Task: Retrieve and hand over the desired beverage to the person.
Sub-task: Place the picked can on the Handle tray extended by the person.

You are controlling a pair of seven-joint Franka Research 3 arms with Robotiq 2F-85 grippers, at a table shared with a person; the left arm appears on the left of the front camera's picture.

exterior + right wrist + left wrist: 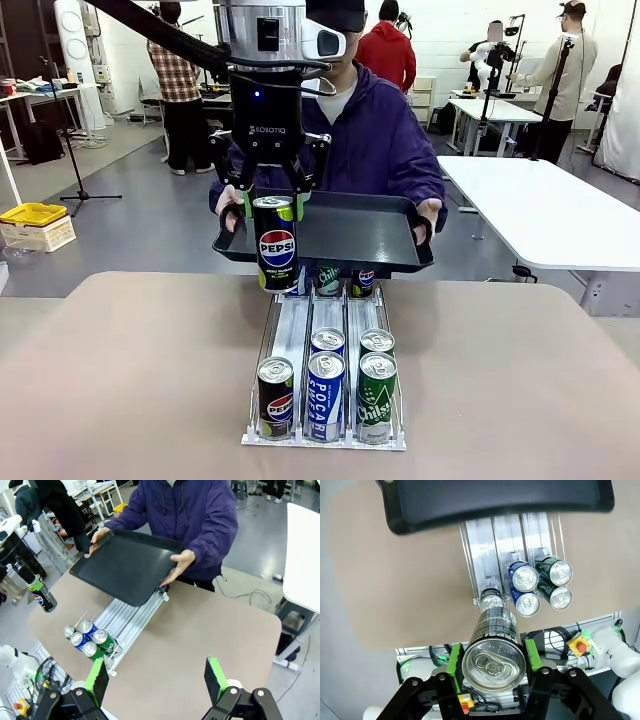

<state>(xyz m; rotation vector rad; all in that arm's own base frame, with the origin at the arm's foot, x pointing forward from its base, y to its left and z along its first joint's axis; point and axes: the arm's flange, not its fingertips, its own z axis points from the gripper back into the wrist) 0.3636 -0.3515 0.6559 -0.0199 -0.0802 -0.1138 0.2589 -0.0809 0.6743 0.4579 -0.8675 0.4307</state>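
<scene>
Evidently the left gripper is clamping the Pepsi can aloft above the rack, the person is offering a tray at twelve o'clock, so only delivery is remaining, while the right gripper is waiting with fingers spread.

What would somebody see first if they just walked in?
A black Pepsi can hangs in the air, pinched in the left claw above the silver metal can rack. Right behind it, a person in a purple jacket holds out a flat black tray.
</scene>
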